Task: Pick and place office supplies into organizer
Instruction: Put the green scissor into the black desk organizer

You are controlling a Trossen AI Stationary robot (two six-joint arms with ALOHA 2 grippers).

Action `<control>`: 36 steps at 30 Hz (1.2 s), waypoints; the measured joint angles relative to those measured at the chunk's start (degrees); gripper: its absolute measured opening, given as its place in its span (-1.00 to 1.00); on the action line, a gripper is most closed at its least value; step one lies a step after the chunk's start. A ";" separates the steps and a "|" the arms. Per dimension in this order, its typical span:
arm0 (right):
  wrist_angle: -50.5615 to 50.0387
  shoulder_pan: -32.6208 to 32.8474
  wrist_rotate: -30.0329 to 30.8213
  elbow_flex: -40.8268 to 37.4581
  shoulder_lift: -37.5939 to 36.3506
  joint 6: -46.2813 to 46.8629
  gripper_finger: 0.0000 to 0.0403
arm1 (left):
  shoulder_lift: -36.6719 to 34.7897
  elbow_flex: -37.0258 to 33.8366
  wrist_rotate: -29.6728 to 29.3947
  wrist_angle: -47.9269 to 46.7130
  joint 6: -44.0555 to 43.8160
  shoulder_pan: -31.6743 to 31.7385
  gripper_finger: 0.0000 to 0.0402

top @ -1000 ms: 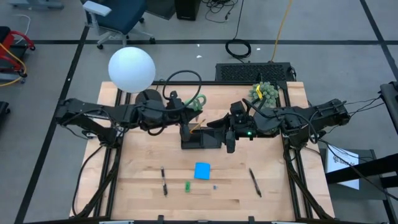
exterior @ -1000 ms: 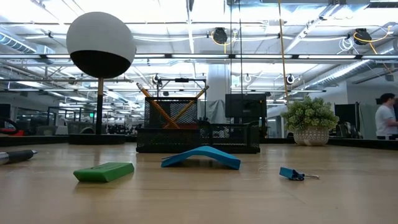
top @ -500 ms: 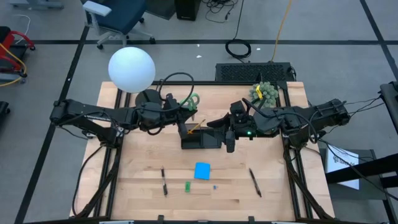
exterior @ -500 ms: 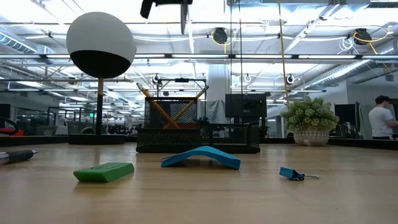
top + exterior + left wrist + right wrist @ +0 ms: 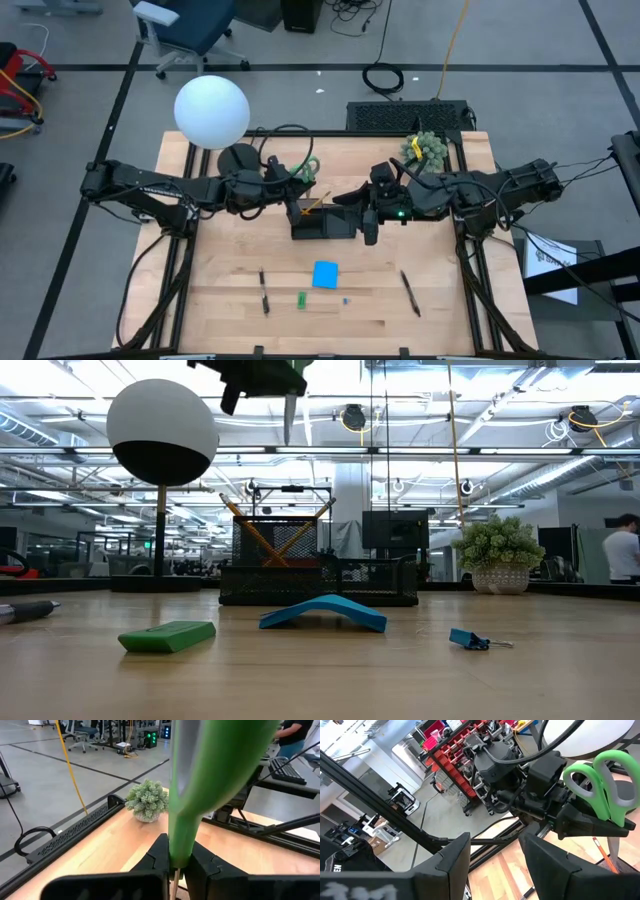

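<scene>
The left claw [image 5: 297,186] gripped the green-handled scissors [image 5: 309,166] above the far-left end of the organizer [image 5: 322,222] — its fingers [image 5: 161,855] were clamped on the green handle, and in the low view the blade [image 5: 288,418] pointed straight down over the tray. The right claw [image 5: 368,220] hovered at the organizer's right end with its fingers [image 5: 454,855] parted and nothing between them. Two orange pencils [image 5: 262,532] stood crossed in the organizer's tall mesh cup. On the worktop [image 5: 220,280] nearer the front edge lay the blue note pad [image 5: 325,274], a small green piece [image 5: 301,298], and two black pens [image 5: 263,291] — one to each side, well apart.
</scene>
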 joint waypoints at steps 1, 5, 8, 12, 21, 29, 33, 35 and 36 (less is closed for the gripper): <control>0.01 -0.04 0.00 0.00 0.00 -0.05 -0.15 | 0.00 -0.16 0.00 0.11 0.12 0.00 -0.90; 0.00 -0.32 0.02 0.00 0.00 -0.11 -0.15 | 0.00 -0.99 0.07 -0.05 1.32 0.09 -0.96; 0.00 -0.71 0.02 0.00 0.00 -0.04 -0.15 | 0.00 -2.14 0.09 0.18 1.34 0.11 -0.90; 0.59 -1.09 0.01 -0.69 0.00 1.06 -0.15 | 0.00 -5.28 0.11 2.80 0.76 0.11 -0.85; 4.46 -1.14 -0.02 -4.60 0.04 4.14 -0.15 | 0.00 -12.11 0.50 10.58 -3.12 1.49 -0.95; 7.80 -1.14 -0.20 -7.38 0.04 5.84 -0.15 | 0.02 -13.25 2.54 12.15 -2.88 4.54 -0.84; 7.76 -1.14 -0.16 -7.67 0.04 5.84 -0.15 | 0.02 -13.25 3.87 12.03 -2.79 5.89 -0.92; 7.80 -1.14 -0.13 -7.69 0.04 5.86 -0.15 | 0.02 -13.25 3.89 11.87 -2.73 6.32 -0.94; 7.79 -1.14 -0.11 -7.67 0.04 5.85 -0.15 | 0.02 -13.25 3.91 11.82 -2.73 6.50 -0.94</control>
